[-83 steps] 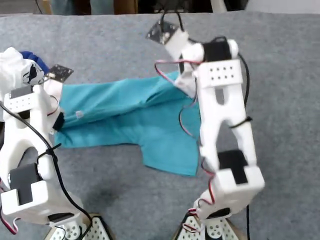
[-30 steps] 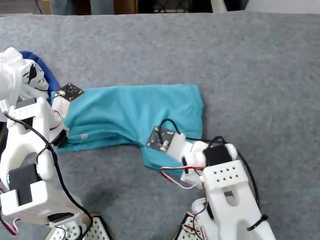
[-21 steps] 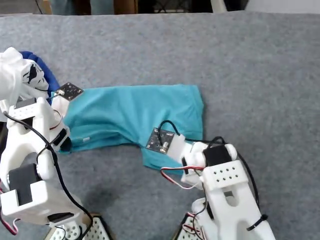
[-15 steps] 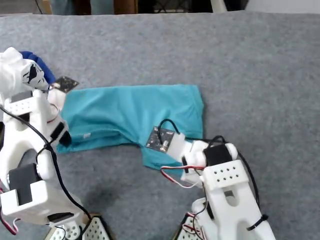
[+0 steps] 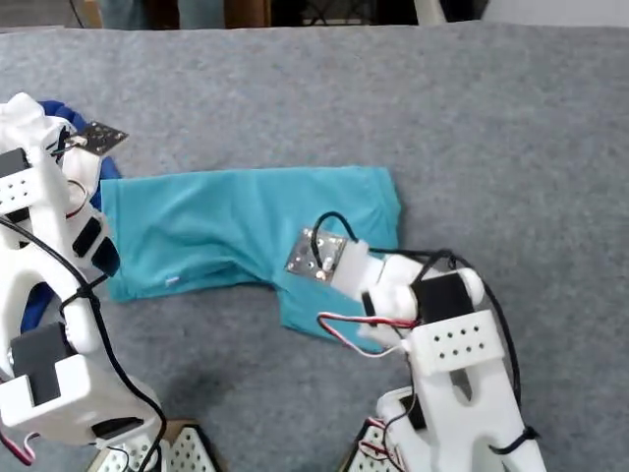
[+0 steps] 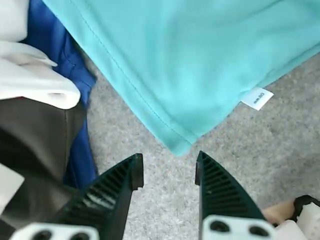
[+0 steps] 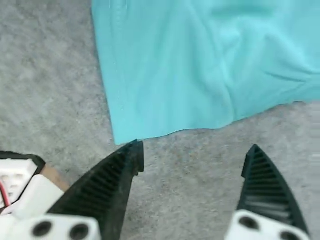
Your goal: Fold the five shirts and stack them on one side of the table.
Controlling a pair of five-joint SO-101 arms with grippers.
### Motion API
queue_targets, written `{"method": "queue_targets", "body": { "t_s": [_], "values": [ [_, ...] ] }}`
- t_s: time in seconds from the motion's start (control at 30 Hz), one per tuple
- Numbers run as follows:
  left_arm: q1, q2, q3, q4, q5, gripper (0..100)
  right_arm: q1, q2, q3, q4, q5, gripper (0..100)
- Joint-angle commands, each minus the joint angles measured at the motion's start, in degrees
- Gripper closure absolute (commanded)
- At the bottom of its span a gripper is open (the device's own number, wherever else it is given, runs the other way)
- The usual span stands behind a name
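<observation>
Left claw [image 6: 167, 160] has risen a little at the teal shirt's corner, partly open; right claw [image 7: 196, 147] gapes wide.

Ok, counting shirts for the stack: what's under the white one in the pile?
A blue shirt shows beneath the white shirt, with dark fabric beside it; anything deeper is covered.

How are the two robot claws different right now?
The left gripper is partly open; the right gripper gapes wide. The left gripper is at a corner of the teal shirt by the white tag; the right gripper is at its sleeve hem. Both are black and hold nothing.
</observation>
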Motion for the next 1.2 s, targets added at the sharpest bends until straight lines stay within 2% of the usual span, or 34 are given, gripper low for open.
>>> {"method": "queue_targets", "body": {
  "t_s": [0.0, 0.07, 0.13, 0.23, 0.3, 0.43, 0.6, 0.8, 1.03, 1.17],
  "values": [
    [0.0, -0.6, -4.8, -3.0, 5.3, 81, 3.0, -0.2, -5.5, -4.0, 0.4, 70.6],
    [1.4, -0.1, -6.8, -6.5, 15.3, 81, 5.1, 0.6, -7.4, -8.0, 0.3, 82.1],
    [3.6, 1.1, -7.8, -9.1, 25.9, 81, 5.9, 3.6, -9.9, -11.5, 0.3, 99.1],
    [7.8, 4.9, -9.0, -12.7, 35.4, 91, 5.9, 11.2, -15.2, -13.4, -2.1, 93.0],
    [9.8, 9.1, -10.9, -15.6, 37.7, 98, 5.8, 17.9, -20.1, -15.4, -6.6, 97.2],
    [10.5, 18.8, -18.0, -18.2, 42.9, 97, 6.0, 34.7, -31.6, -19.1, -13.7, 98.2],
    [8.2, 31.1, -31.1, -16.7, 45.1, 97, 6.2, 58.2, -48.9, -18.8, -21.1, 98.4],
    [7.5, 46.9, -43.4, -14.5, 45.4, 97, 10.5, 84.3, -68.6, -18.5, -26.3, 98.4],
    [4.3, 57.3, -60.9, -6.9, 48.0, 97, 15.1, 104.1, -92.0, -8.4, -26.3, 98.5],
    [4.4, 61.5, -67.2, -3.2, 46.2, 97, 15.4, 109.8, -105.8, -0.7, -26.2, 98.5]
  ]
}}
